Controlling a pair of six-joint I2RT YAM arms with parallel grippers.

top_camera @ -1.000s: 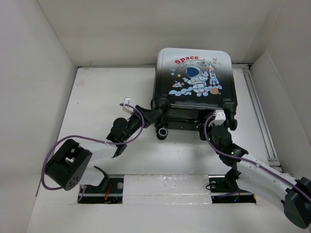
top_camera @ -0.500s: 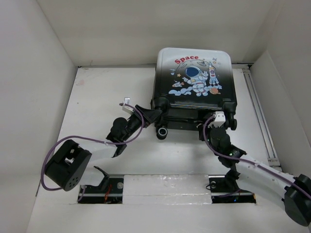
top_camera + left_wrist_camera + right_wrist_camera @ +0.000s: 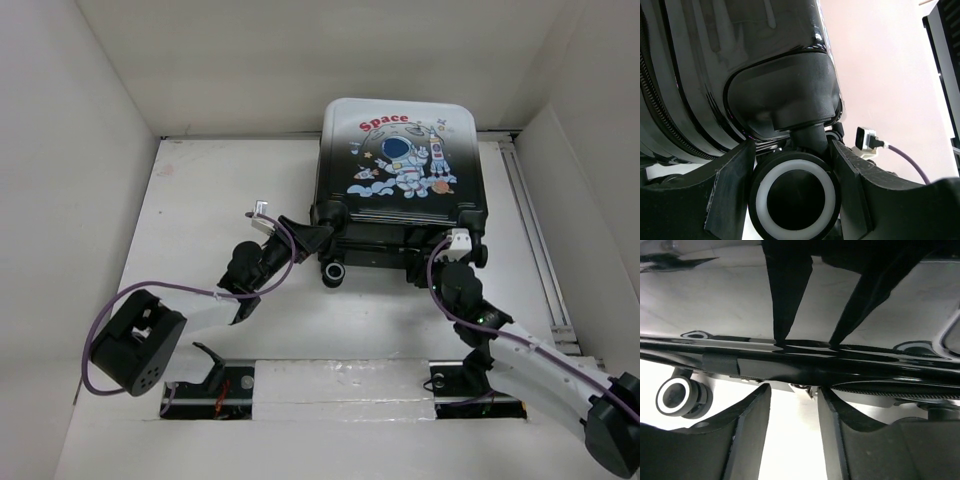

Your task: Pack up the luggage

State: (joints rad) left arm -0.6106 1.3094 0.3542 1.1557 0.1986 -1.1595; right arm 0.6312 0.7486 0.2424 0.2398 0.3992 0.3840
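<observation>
The luggage (image 3: 400,165) lies at the back middle of the table, astronaut and red "Space" print facing up, its black wheels toward me. My left gripper (image 3: 318,238) is at its near left corner. In the left wrist view the fingers (image 3: 735,175) press both sides of a black wheel with a white ring (image 3: 795,197), under the glossy black shell (image 3: 740,55). My right gripper (image 3: 447,252) is at the near right side. In the right wrist view it is open (image 3: 795,390) and empty, tips just under the zipper seam (image 3: 790,367), with a small metal pull (image 3: 807,388) between them.
White walls close in the table on the left, back and right. A metal rail (image 3: 530,230) runs along the right side. A mounting strip (image 3: 340,385) crosses the near edge. Another white-ringed wheel (image 3: 675,395) sits left of my right gripper.
My right gripper has shifted slightly to the right along the luggage's near edge. The left arm and the luggage have not moved.
</observation>
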